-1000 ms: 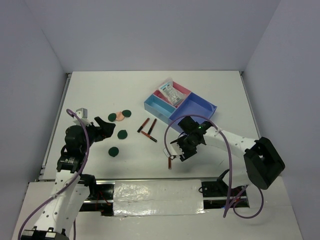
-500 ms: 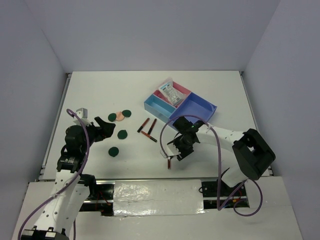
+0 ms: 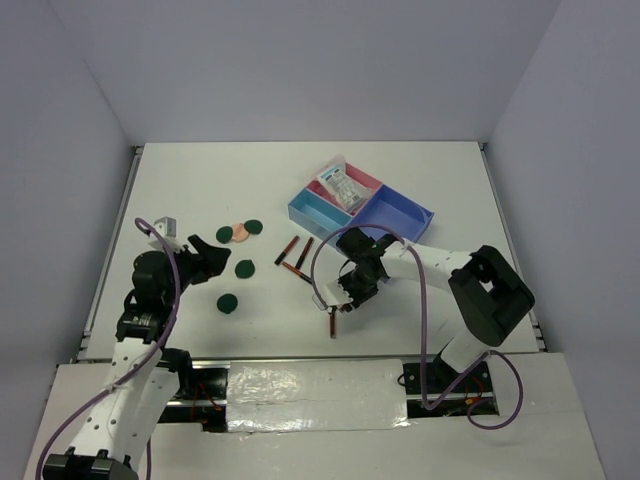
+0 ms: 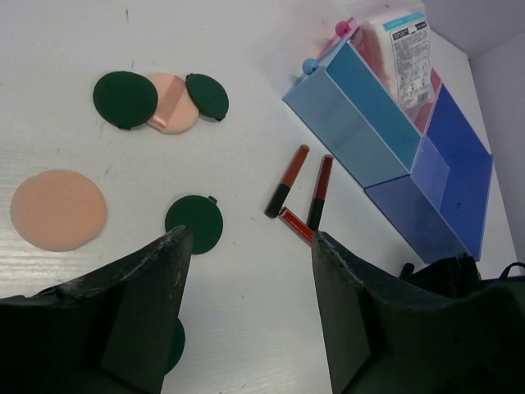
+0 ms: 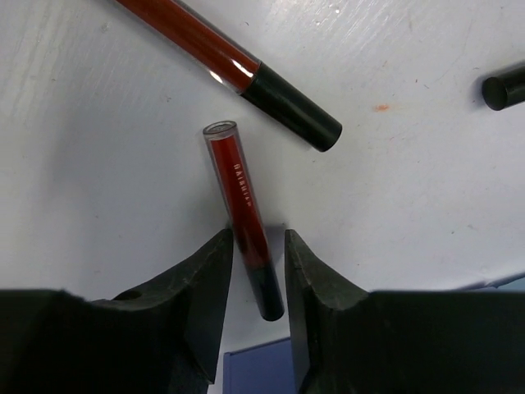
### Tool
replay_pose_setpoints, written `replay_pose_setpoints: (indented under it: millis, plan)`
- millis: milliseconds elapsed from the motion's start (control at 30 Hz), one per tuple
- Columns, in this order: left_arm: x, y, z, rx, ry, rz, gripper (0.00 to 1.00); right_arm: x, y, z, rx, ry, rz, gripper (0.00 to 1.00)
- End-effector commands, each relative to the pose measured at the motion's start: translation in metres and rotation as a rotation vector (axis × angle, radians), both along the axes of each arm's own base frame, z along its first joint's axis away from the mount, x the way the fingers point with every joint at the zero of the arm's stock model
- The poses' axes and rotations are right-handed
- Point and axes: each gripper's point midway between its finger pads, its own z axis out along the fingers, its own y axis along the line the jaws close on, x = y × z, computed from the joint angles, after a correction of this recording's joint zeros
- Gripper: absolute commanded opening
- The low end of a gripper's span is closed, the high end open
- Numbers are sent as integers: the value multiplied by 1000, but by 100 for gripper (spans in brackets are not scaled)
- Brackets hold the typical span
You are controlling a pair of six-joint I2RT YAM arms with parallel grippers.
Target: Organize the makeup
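My right gripper (image 3: 338,302) is low over the table, its jaws narrowly apart around the dark end of a red-and-black stick (image 5: 242,209). The left jaw touches the stick and a small gap shows on the right. Another stick lies near the front. Three more sticks (image 3: 297,258) lie left of the blue tray (image 3: 400,212). Dark green discs (image 3: 245,268) and a peach disc (image 3: 239,233) lie at the left. My left gripper (image 3: 205,262) is open and empty above them. White blue-printed packets (image 3: 343,186) stand in the tray.
In the left wrist view the tray (image 4: 443,164) is at the upper right, and a second peach disc (image 4: 57,209) lies at the left. White walls enclose the table on three sides.
My right gripper has moved left and its jaws now sit around another stick beside the lone stick, which has shifted slightly left. The left arm has not moved.
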Motion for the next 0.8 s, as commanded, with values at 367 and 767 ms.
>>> replay_pose_setpoints:
  millis: [367,767]
  plan:
    - [9,-24,-5,-151,-44,-88,59,-26,-19,-19,-110,142,-64,23]
    - [16,-65,-16,-157,23,-188,40,-23,16,60,191,199,-302,9]
